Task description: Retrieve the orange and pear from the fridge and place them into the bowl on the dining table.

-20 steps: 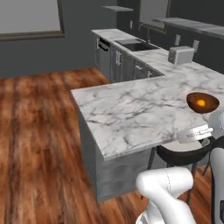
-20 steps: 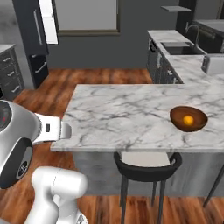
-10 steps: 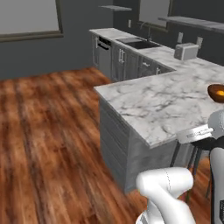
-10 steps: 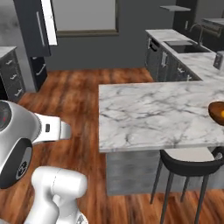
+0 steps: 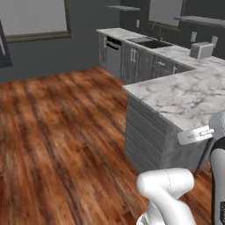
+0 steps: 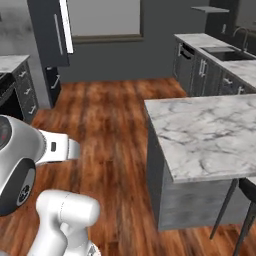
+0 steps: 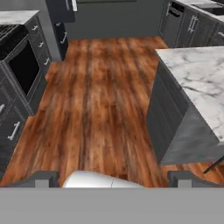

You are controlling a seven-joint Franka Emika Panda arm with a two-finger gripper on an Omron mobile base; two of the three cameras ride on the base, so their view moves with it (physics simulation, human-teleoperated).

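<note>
In the hand view my gripper (image 7: 113,180) is open, its two dark fingertips (image 7: 41,179) wide apart with nothing between them, above the wooden floor. The black fridge (image 6: 50,35) with a long grey bar handle stands far ahead at the upper left, and its lower part (image 7: 61,19) sits at the top of the hand view. The white marble dining table (image 6: 210,135) lies to my right, its corner (image 5: 176,99) near the arm. The orange, the pear and the bowl are out of view.
Open wooden floor (image 6: 110,125) stretches between me and the fridge. A dark oven and drawer cabinets (image 7: 22,65) line the left side. Grey cabinets with a sink (image 5: 149,44) and a toaster (image 5: 201,50) run behind the table. A stool (image 6: 245,200) stands at the table's near side.
The whole picture has swung: the base has turned left, away from the table. The bowl with the orange in it has slid out of frame to the right, and the fridge has come into view.
</note>
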